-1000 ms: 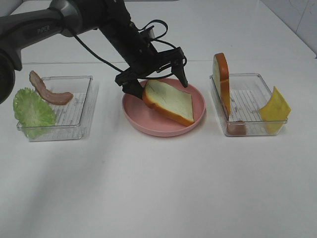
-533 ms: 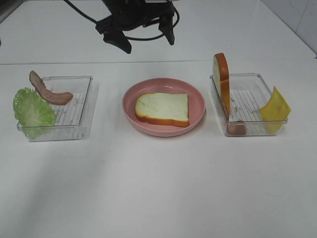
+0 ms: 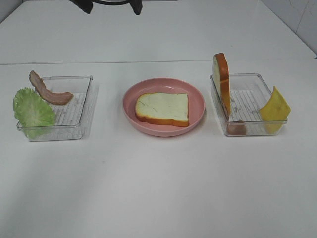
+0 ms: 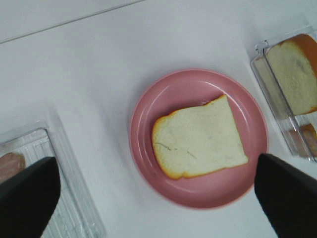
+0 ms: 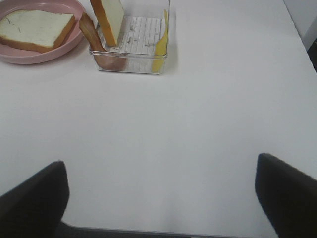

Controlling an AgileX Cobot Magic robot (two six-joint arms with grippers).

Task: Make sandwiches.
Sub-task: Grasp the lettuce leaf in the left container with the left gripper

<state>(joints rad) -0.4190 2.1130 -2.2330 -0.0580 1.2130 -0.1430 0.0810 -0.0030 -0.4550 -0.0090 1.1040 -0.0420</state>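
One white bread slice [image 3: 163, 109] with an orange-brown crust lies flat on the round pink plate [image 3: 198, 96]; nothing lies on it. My left gripper [image 3: 112, 5] is open, high and behind the plate, at the top edge of the exterior view. In the left wrist view the left gripper [image 4: 154, 163] hangs above that bread slice [image 4: 200, 139], with empty jaws. The lettuce [image 3: 32, 111] and a bacon strip [image 3: 49, 91] rest on the left tray [image 3: 81, 109]. The right tray [image 3: 247, 99] holds an upright second bread slice [image 3: 221, 82], the yellow cheese [image 3: 275, 105] and another bacon strip [image 3: 237, 128]. My right gripper [image 5: 158, 168] is open over bare table.
The white table [image 3: 158, 188] spreads in front of the plate and both clear trays. In the right wrist view the right tray [image 5: 131, 54] lies ahead of the fingers [image 5: 34, 198], with the plate [image 5: 44, 52] beside it.
The left gripper let go of the bread slice, which now lies flat on the plate. The left arm rose and drew back to the top edge of the exterior view.
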